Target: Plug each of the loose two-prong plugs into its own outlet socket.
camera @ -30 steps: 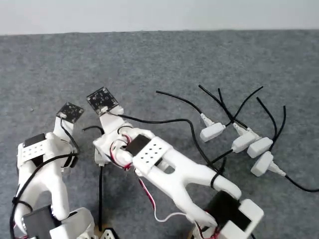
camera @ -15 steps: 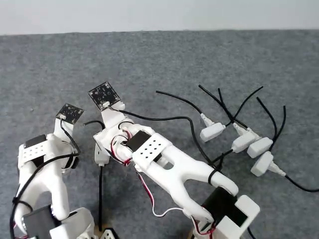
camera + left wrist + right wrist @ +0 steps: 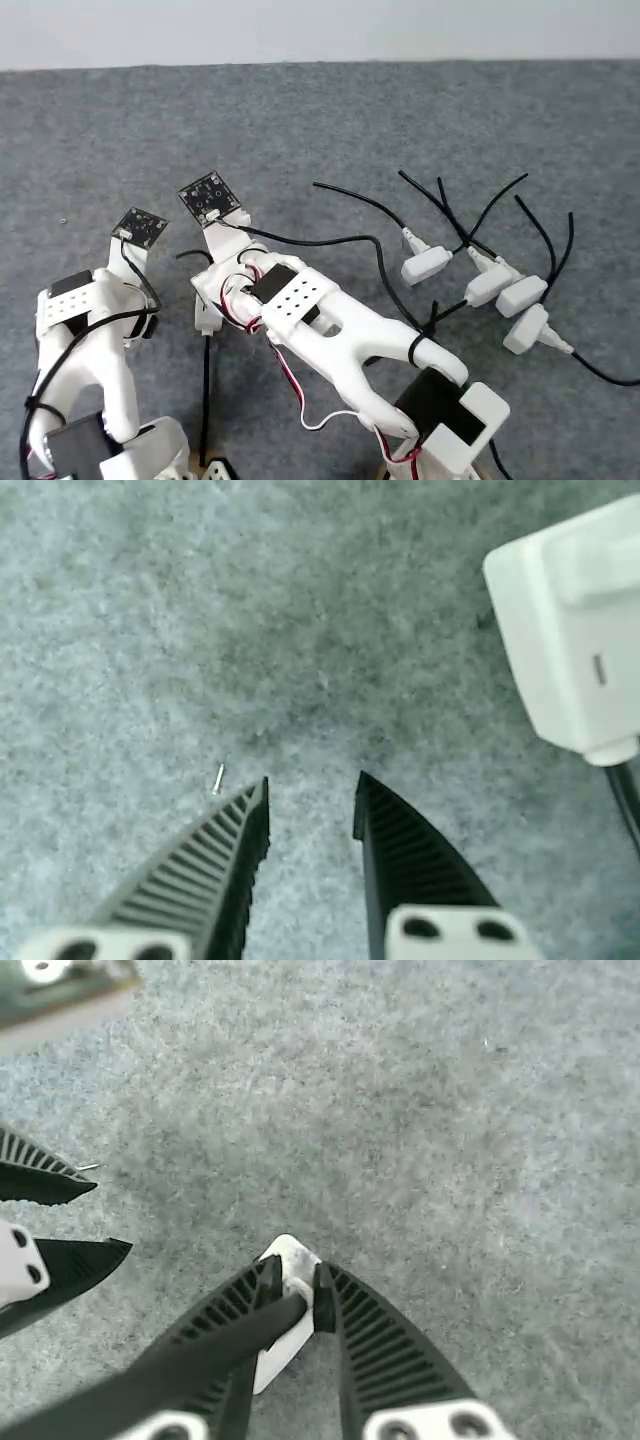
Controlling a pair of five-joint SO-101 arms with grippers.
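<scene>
Pinching a white plug [image 3: 272,1352] low on the grey carpet [image 3: 300,120] with the right gripper [image 3: 297,1285] (black cord [image 3: 205,390] attached), well apart from the socket cluster [image 3: 492,287]; holding the left gripper [image 3: 312,783] spread, empty, just beside, probably to steady it.

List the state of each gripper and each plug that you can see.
left gripper: open, empty, over the carpet.
white plug: clamped between gripper fingers.
right gripper: shut on the white plug.
four white cable pieces: lying on the carpet, untouched; whether any are joined, cannot tell.
</scene>
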